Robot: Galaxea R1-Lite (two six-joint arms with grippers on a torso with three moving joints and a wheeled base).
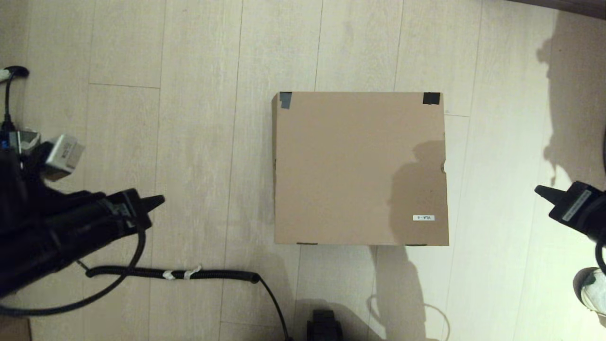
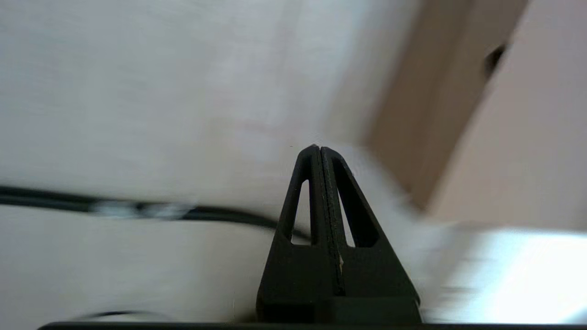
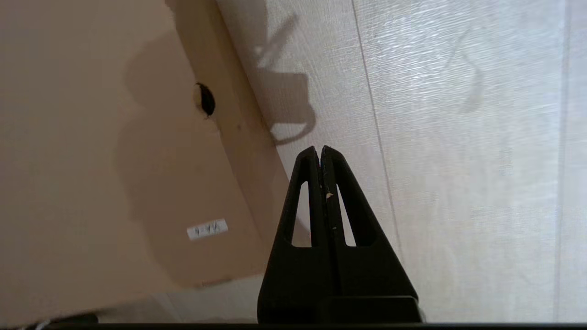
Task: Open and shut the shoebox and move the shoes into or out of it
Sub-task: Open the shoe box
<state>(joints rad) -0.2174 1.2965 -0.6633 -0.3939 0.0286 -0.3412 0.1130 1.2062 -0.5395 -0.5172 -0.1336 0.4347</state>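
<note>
Shoebox [image 1: 360, 168] sits shut on the floor [image 1: 199, 142], between the left claw [image 1: 158, 201] and the right claw [image 1: 542, 192], well apart from both. Both claws are pressed closed and empty. No pair of shoes shows; opening has not begun.

Warm, dim head view. Hard arm shadows cross the shoebox [image 1: 360, 168] lid and the floor [image 1: 199, 142] beyond the right gripper [image 1: 539, 191]. Left wrist view motion-blurred, glare patch beside left gripper [image 2: 319, 149].
</note>
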